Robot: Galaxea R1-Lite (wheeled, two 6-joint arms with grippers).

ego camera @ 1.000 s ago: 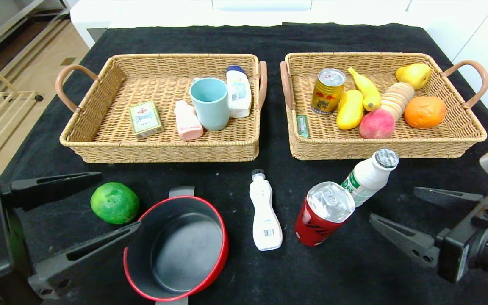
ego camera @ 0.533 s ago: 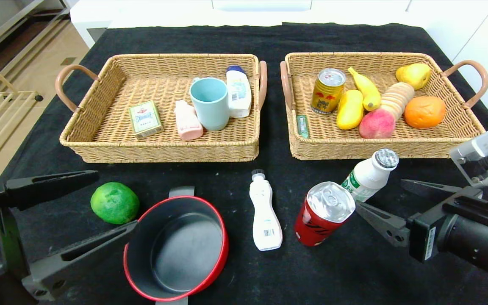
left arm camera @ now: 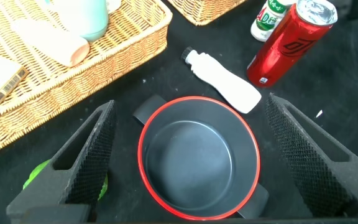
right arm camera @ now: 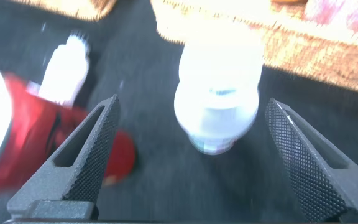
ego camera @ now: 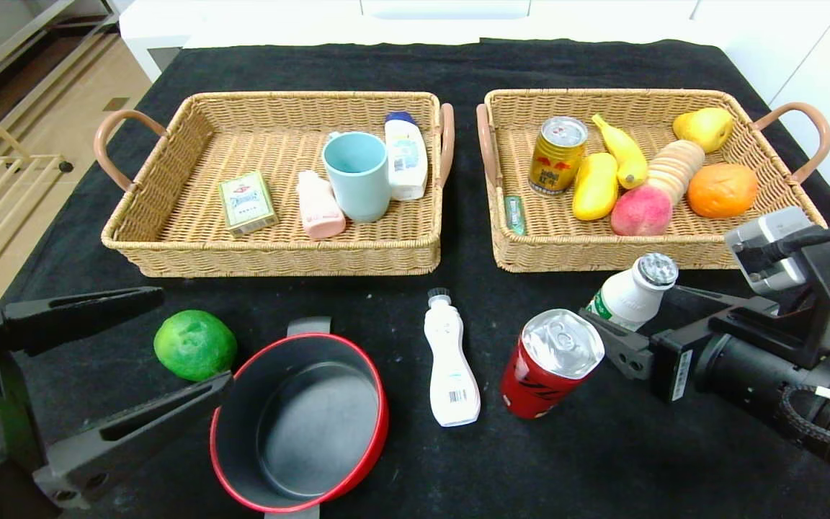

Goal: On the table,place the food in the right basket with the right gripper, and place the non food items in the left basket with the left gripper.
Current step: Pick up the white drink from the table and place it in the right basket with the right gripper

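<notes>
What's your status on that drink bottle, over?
Right gripper open, straddling the white drink bottle, not gripped. Left gripper open, parked over the red pot. Red can close beside the near finger.

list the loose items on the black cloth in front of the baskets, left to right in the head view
green lime → red-rimmed pot → white bottle lying flat → red can → white drink bottle with green label, which stands between the open fingers of the right gripper.
</notes>
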